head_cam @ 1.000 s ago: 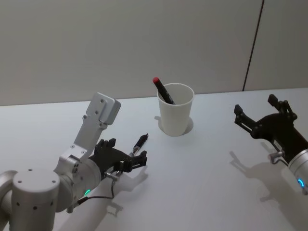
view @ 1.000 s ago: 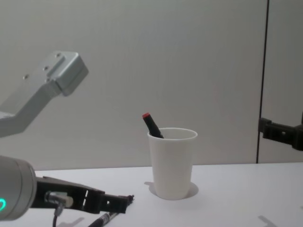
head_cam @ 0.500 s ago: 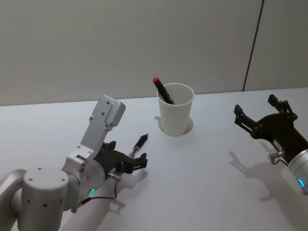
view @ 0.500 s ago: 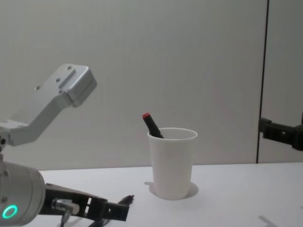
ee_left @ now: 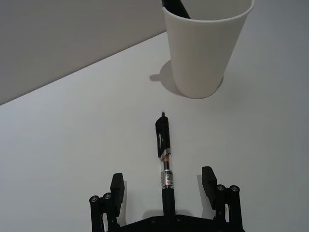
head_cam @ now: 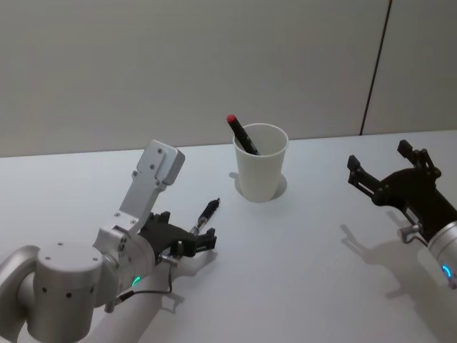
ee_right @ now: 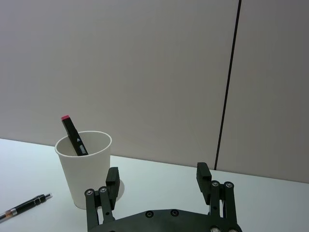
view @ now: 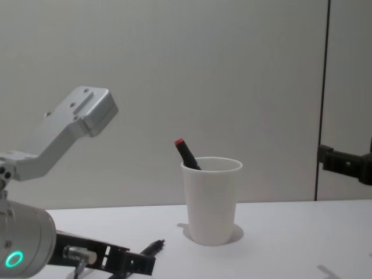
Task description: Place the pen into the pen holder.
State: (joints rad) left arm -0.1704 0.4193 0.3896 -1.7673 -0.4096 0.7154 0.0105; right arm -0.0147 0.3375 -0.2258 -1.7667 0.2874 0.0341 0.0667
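One pen (ee_left: 164, 150) lies flat on the table (ee_left: 72, 145), its writing end between the spread fingers of the left gripper (ee_left: 163, 180), with a gap on either side and not yet pinched. Its long axis runs straight away from that gripper, clicker end pointing toward the white paper cup (ee_left: 203, 53), which stands upright just beyond with a red-capped marker (head_cam: 241, 133) leaning inside. The left arm is clearly the nearer; the right gripper (ee_right: 158, 173), also spread, hangs well apart past the cup. Closing across the barrel looks like the next need
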